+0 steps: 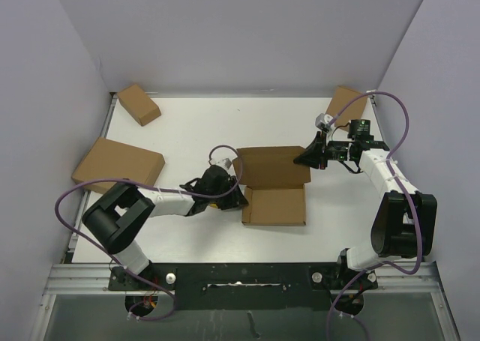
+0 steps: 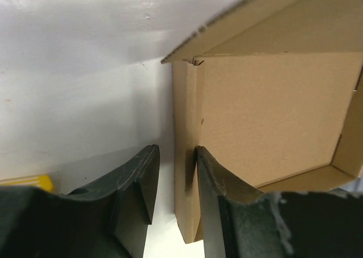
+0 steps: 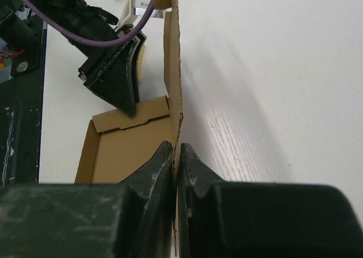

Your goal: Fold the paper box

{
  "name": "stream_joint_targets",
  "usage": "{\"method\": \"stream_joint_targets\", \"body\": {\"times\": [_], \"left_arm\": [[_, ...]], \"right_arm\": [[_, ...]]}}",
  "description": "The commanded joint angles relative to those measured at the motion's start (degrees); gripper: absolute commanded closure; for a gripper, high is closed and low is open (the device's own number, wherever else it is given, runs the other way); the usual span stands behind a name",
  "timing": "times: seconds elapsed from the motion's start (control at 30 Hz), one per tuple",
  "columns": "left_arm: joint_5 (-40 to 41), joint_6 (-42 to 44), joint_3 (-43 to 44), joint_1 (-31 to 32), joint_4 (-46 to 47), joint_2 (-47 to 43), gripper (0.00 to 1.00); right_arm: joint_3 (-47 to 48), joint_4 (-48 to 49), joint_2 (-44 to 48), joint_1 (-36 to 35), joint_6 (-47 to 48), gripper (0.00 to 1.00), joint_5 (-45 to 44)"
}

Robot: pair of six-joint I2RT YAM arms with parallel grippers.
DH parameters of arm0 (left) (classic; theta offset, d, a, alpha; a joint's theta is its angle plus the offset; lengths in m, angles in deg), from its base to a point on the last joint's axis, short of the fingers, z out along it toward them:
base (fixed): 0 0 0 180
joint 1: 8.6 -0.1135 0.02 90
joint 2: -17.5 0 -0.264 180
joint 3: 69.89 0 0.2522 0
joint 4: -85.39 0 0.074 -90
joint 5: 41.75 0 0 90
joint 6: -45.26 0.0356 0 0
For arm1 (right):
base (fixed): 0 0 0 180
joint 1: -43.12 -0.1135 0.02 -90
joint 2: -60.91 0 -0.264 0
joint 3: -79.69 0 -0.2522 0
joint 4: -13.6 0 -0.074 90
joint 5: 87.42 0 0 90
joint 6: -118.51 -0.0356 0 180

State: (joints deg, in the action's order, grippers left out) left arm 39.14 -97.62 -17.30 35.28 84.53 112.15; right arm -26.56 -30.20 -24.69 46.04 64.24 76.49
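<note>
Box (image 1: 276, 205) lies open on the tabletop (image 1: 187, 124). My right end effector (image 3: 176, 149) pinches its right edge tight. My left end effector (image 2: 176, 150) is part open around its left wall.

The box (image 1: 274, 183) is plain brown cardboard. So are the far-left carton (image 1: 139, 103), left carton (image 1: 118, 165) and far-right carton (image 1: 345, 105). The table (image 1: 195, 124) is white, faintly grained. The left gripper (image 1: 240, 199) and right gripper (image 1: 301, 160) are black. The cable (image 1: 408, 131) is purple and the block (image 2: 28, 182) yellow. The walls (image 1: 240, 34) are pale lilac-grey.
</note>
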Motion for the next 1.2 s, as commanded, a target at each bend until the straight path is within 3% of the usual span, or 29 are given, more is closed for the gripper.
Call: {"method": "stream_joint_targets", "body": {"times": [0.0,0.37,0.7,1.17], "left_arm": [[6.51,4.95,4.35,2.81,-8.38,-1.66,0.69],[11.16,8.15,8.74,4.73,-15.62,0.52,0.75],[17.66,12.13,12.80,5.94,-25.55,2.63,1.00],[24.63,14.30,16.19,6.92,-31.80,2.91,1.00]], "right_arm": [[0.22,1.30,2.09,-0.53,0.31,1.00,2.64],[0.22,1.30,2.11,-0.72,0.41,1.00,2.56],[0.22,1.39,2.11,-0.88,0.42,1.00,2.55],[-0.04,1.72,2.07,-1.62,0.15,1.00,2.29]]}}
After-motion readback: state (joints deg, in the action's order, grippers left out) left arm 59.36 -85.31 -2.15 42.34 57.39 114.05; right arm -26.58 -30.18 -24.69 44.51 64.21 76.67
